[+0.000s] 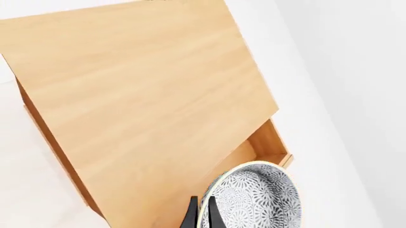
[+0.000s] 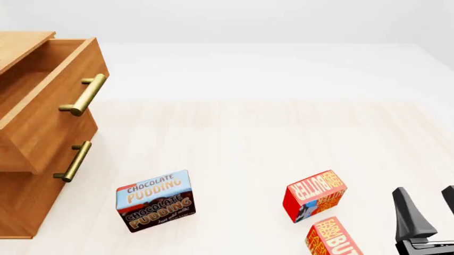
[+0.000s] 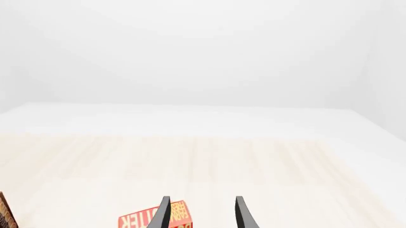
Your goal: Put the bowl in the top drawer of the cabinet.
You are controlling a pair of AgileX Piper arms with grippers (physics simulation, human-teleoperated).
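Note:
My left gripper [image 1: 202, 199] is shut on the rim of the bowl [image 1: 260, 199], white-grey with a dark lace-like pattern. It is held high over the cabinet [image 1: 140, 85], by the front end of the pulled-out top drawer [image 1: 266, 142]. The front view shows the cabinet [image 2: 21, 207] at the left with the top drawer [image 2: 50, 114] open. Neither the bowl nor the left arm appears in that view. My right gripper [image 2: 426, 194] stands open and empty at the near right, also seen in its own wrist view [image 3: 201, 198].
A chocolate pudding box [image 2: 154, 200] stands in front of the cabinet. Two red butter boxes [image 2: 314, 202] [image 2: 333, 239] lie beside the right gripper. Brass bar handles sit on the top drawer [image 2: 85, 94] and the lower drawer [image 2: 73, 161]. A white wall rises behind the table.

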